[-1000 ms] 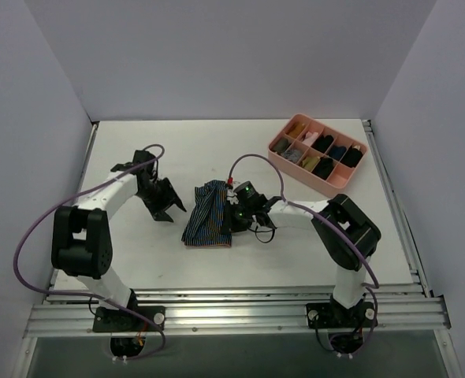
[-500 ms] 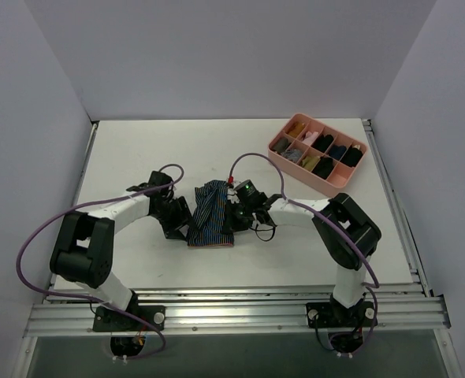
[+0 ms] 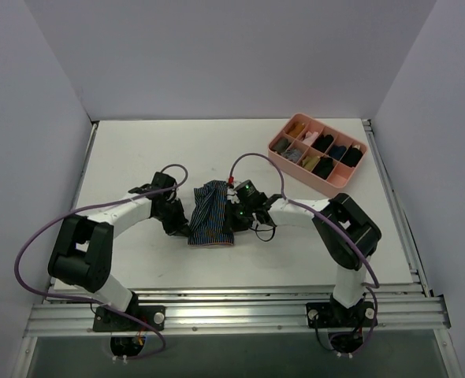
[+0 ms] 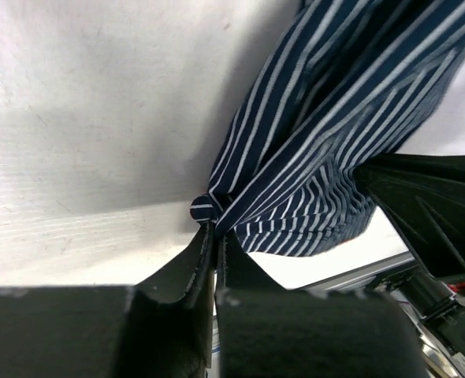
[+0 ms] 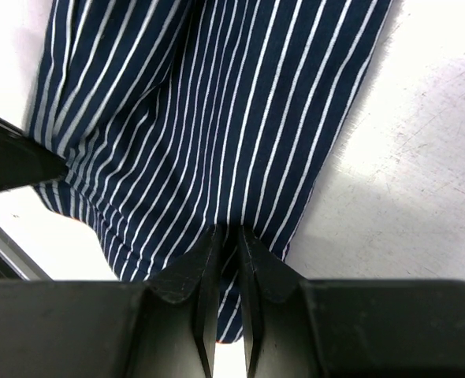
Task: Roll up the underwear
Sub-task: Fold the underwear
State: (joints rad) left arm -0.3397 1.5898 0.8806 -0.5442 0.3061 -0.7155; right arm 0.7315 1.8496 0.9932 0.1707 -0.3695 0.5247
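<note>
The underwear, navy cloth with thin white pinstripes, lies folded in the middle of the white table between my two arms. My left gripper is shut on the underwear's left edge; in the left wrist view its fingertips pinch a small corner of the striped cloth. On the other side, my right gripper is slightly open on the underwear's right edge, with the striped cloth caught between its fingertips. A sliver of red waistband shows at the near edge.
A pink divided tray holding small dark and light rolled bundles stands at the back right. White walls enclose the table on three sides. A metal rail runs along the near edge by the arm bases.
My left arm has swung right from its spot beside the underwear, reached the cloth's left edge, and its gripper has gone from open to shut on it. The right gripper has stayed put.
</note>
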